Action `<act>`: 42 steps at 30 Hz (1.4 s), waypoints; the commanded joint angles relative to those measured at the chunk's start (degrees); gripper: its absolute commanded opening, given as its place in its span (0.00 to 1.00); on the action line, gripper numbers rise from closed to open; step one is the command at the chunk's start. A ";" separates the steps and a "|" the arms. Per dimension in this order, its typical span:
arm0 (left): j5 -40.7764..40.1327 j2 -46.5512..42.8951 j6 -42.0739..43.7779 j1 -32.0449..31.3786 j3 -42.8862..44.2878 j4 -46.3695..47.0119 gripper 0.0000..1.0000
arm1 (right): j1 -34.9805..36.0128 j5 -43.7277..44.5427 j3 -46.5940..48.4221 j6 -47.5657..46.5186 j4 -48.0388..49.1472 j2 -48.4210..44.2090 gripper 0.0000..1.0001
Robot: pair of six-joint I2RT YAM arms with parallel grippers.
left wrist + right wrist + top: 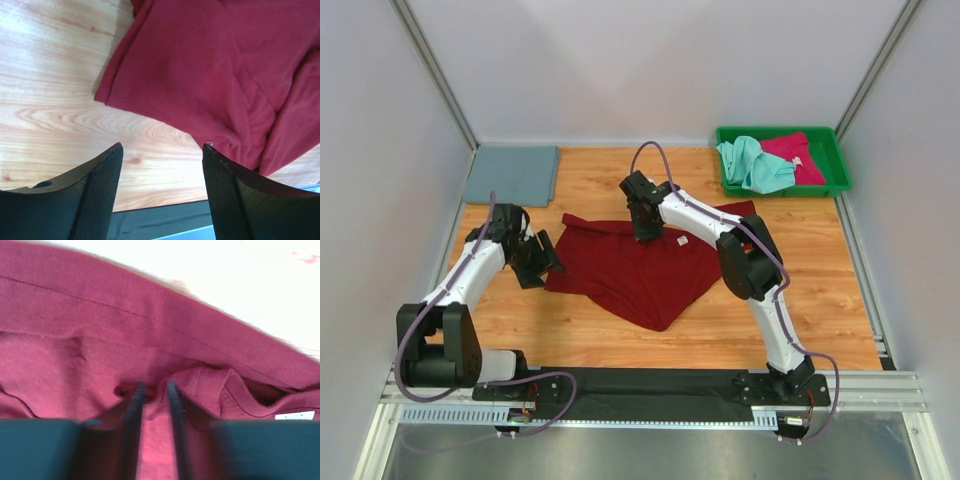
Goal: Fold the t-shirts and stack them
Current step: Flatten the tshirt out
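right tool pinches the dark red t-shirt at its collar; left tool gapes empty beside its edge.

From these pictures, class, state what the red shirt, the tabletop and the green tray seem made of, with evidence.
The red shirt: soft matt knit cloth, probably cotton; it wrinkles, with stitched hems and a ribbed collar. The tabletop: wood or wood-look laminate, smooth with slight sheen; grain and knots show. The tray: likely rigid plastic; uniform green, moulded rim.
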 commanded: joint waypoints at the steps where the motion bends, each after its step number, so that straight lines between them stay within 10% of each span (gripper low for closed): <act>1: 1.17 -4.68 0.10 0.25 -1.81 -1.05 0.71 | -0.02 0.08 -0.49 1.19 1.15 0.07 0.20; 2: 1.17 -5.31 0.36 0.25 -2.25 -1.83 0.71 | -0.02 0.87 -1.02 1.28 1.32 -0.81 0.03; 5: -0.41 -8.12 0.54 0.25 -2.86 -3.15 0.71 | -0.20 5.86 -2.25 0.40 -3.48 -6.51 0.00; 17: -1.64 -18.05 -0.69 0.25 -3.04 -5.97 0.72 | -0.02 2.91 -61.82 24.57 -13.38 -81.96 0.00; 19: -0.95 -19.11 -0.69 0.25 -3.39 -5.01 0.80 | -0.37 2.90 -65.36 23.52 -8.81 -84.58 0.18; 22: 1.33 -18.06 -1.48 0.25 -2.78 -4.13 0.91 | -0.90 2.90 -59.15 18.17 -2.11 -73.72 0.47; 25: 3.62 -14.90 -2.97 0.25 -3.22 -1.51 0.92 | -0.90 1.94 -49.03 11.76 0.70 -58.69 0.53; 31: 3.27 0.35 -3.76 0.25 0.01 4.11 0.87 | -0.90 -3.75 -22.50 3.32 7.82 -28.25 0.61; 42: -7.08 10.77 -8.42 0.25 3.99 0.09 0.77 | 0.07 -5.80 4.60 2.69 -0.07 -1.62 0.64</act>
